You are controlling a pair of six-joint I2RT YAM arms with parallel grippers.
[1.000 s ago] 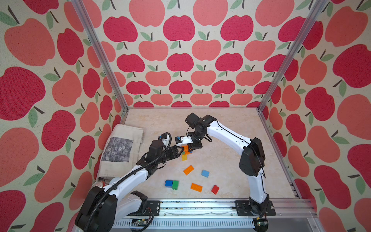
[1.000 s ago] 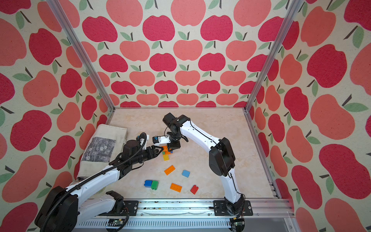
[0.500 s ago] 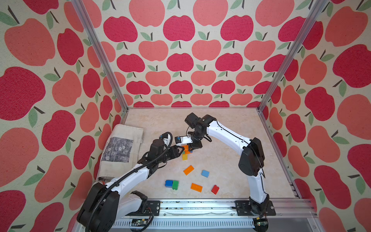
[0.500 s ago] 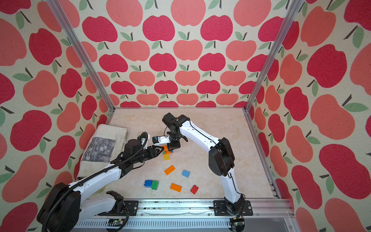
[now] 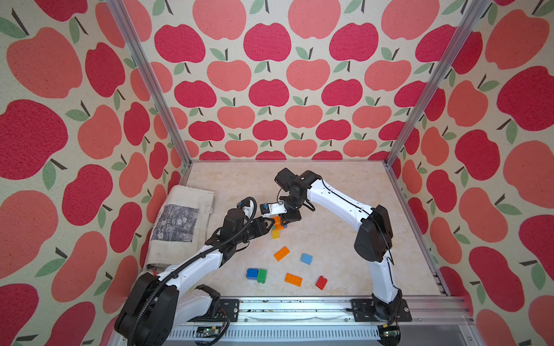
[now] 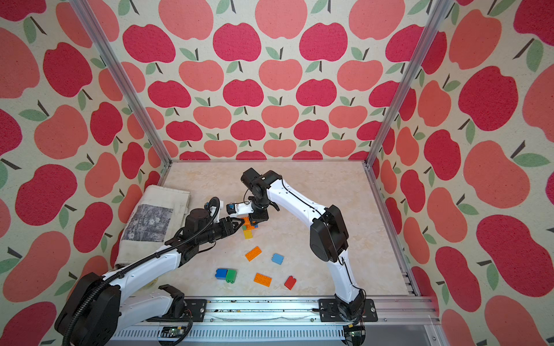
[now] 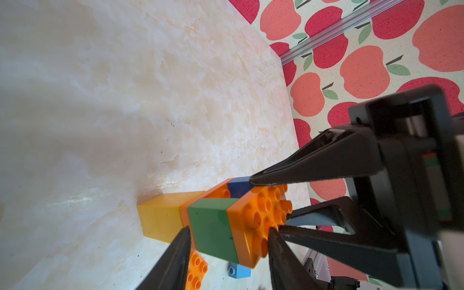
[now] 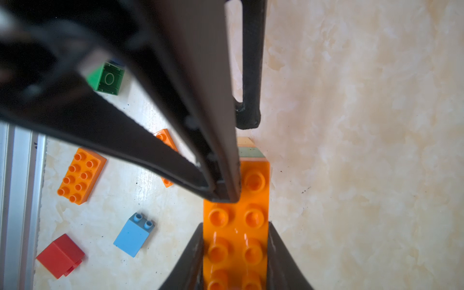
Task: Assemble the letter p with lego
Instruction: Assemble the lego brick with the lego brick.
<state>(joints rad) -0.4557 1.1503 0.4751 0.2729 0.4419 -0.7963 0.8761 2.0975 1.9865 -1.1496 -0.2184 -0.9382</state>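
A folded sheet (image 5: 183,221) with a grey picture on it lies on the left side of the desk (image 5: 344,185). The left arm (image 5: 198,260) stretches from the front, past the sheet, to the middle of the desk.

The left fingers (image 5: 268,223) are partly open, with the lego tower (image 5: 276,232) between them. In the left wrist view, one tip sits by the bottom of the tower and the other tip by the bumps on top. I cannot tell if they squeeze the tower or only sit beside it.

Near the front edge, a loose blue brick (image 5: 252,273) and a loose green brick (image 5: 261,275) lie touching each other.

The lego tower is held in the air over the middle of the desk. A yellow brick (image 7: 160,218) is at the bottom. On it sits a flat orange brick (image 7: 218,192). Next come a green tower brick (image 7: 213,231) and a dark blue tower brick (image 7: 238,187), side by side. The top orange brick (image 8: 236,238) lies over them, bumps up.

The right fingers (image 5: 284,220) point down from above. They are closed on the top orange brick and touch both of its long sides.

Nearer the front lie a tilted orange brick (image 5: 281,253), a front orange brick (image 5: 293,279), a light blue brick (image 5: 306,258) and a red brick (image 5: 321,282), all apart from each other. The right arm (image 5: 338,203) bends in from the right.
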